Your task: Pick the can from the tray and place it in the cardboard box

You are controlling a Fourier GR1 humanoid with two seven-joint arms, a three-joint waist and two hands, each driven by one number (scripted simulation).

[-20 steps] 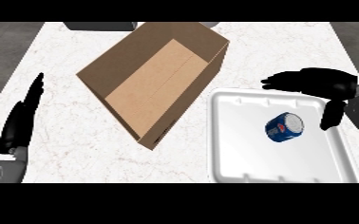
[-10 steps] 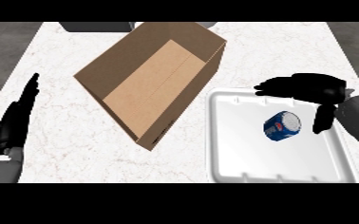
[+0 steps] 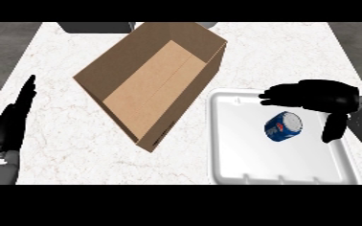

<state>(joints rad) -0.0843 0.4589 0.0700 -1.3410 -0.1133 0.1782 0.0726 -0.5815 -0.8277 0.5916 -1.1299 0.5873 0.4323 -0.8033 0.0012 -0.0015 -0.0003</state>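
Fingers spread over the can [image 3: 283, 126], thumb hanging beside it: the right hand [image 3: 314, 96] is open, seemingly not touching yet. The can lies in the white tray [image 3: 233, 163]; the cardboard box [image 3: 152, 84] gapes alongside, the left hand [image 3: 14, 124] held upright.

The robot's right hand [image 3: 314, 96] is all black, with thick rounded fingers and a fat thumb. The left hand [image 3: 14, 124] is black too, long and thin. A bit of grey arm [image 3: 5, 170] shows below the left hand.
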